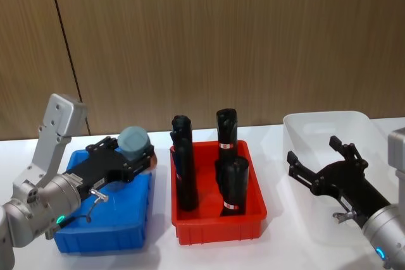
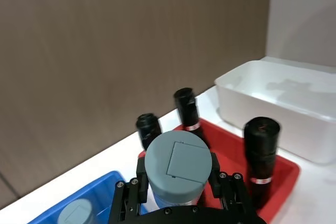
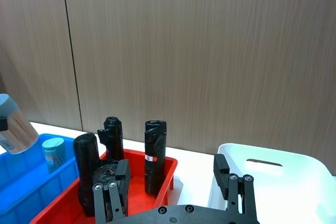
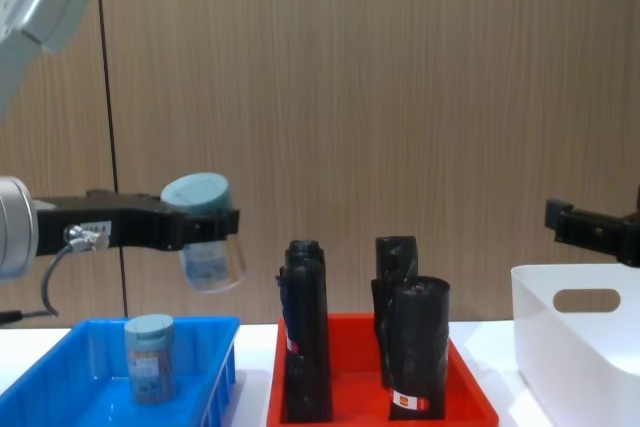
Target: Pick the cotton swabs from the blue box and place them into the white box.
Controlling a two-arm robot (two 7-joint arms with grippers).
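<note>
One of the cotton swabs jars (image 1: 134, 141), clear with a grey-blue lid, is raised and tilted above the right side of the blue box (image 1: 76, 239), and my left gripper (image 1: 126, 156) is shut on it. In the left wrist view the held jar (image 2: 178, 167) sits between the black fingers (image 2: 137, 179). A second cotton swabs jar (image 4: 150, 356) stands upright inside the blue box (image 4: 212, 387). The white box (image 1: 316, 128) stands at the right. Above its near left part my right gripper (image 1: 314, 154) hovers open and holds nothing.
A red bin (image 1: 218, 229) with several tall black rolls (image 1: 183, 162) stands between the blue box and the white box, directly along the way across. A wooden wall runs behind the white table (image 1: 278, 254).
</note>
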